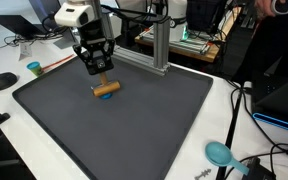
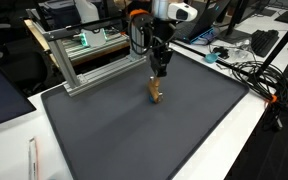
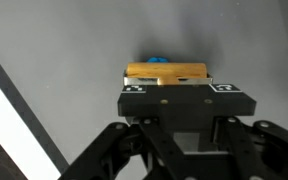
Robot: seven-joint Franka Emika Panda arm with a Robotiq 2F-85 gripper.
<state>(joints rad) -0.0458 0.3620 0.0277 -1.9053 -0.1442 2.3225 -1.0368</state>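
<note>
Here the end effector was clamped tight on a brown wooden tool. The tool was at the far part of the dark mat on the table. A small blue thing peeked out from under the tool.

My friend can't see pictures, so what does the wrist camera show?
The robot's black hand is shut on a tan wooden tool, with something blue peeking out from under it. Underneath lies a dark grey mat, with a white strip at left.
</note>
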